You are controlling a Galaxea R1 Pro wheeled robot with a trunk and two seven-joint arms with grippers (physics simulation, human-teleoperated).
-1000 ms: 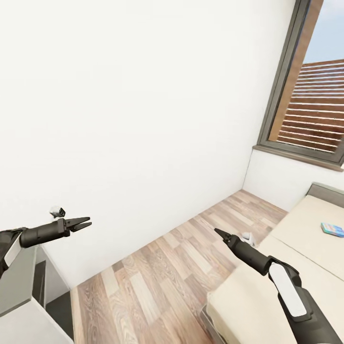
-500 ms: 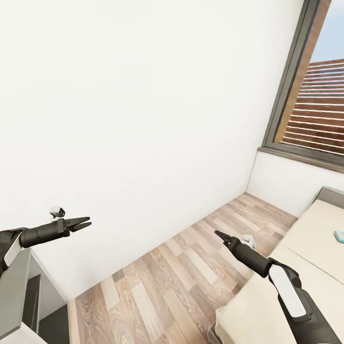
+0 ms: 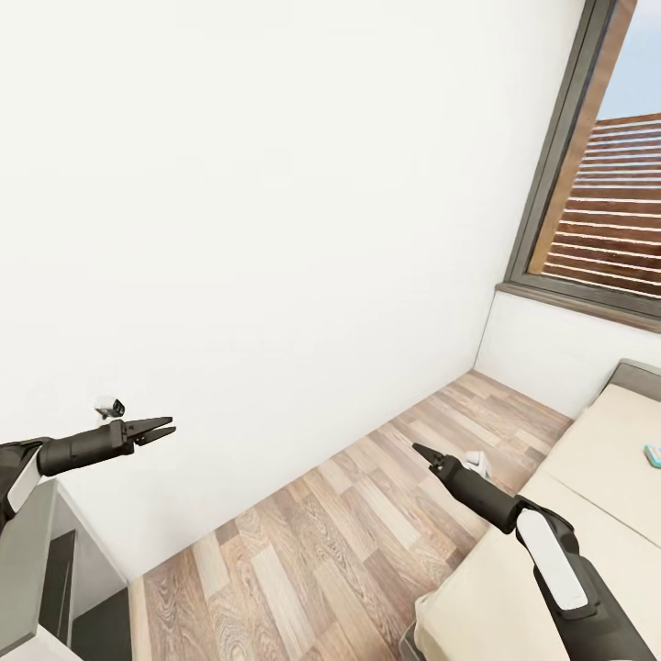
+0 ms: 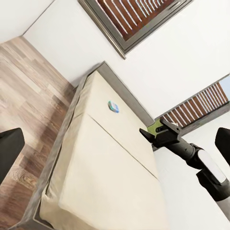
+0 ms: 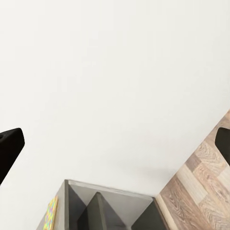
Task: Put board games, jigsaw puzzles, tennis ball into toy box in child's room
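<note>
My left gripper [image 3: 170, 426] hangs open in the air in front of the white wall, above the end of the table [image 3: 28, 560]. My right gripper [image 3: 420, 449] is open too, held over the wood floor beside the bed [image 3: 597, 477]. A small teal board game [image 3: 653, 453] lies on the beige mattress, far from both grippers. In the left wrist view the same board game [image 4: 113, 106] sits on the bed [image 4: 96, 182] and the right gripper [image 4: 149, 135] shows to the right of it. In the right wrist view a bright multicoloured jigsaw puzzle [image 5: 50, 213] lies on the table [image 5: 81, 191].
A white wall [image 3: 275, 229] stands straight ahead. A tall dark-framed window [image 3: 597, 184] is at the right. Wood-plank floor [image 3: 321, 532] runs between the table at the left and the bed at the right.
The camera turned early on: the bed and board game slid toward the picture's right edge and the table toward its left. In the last half second nothing moved. Both arms keep their pose.
</note>
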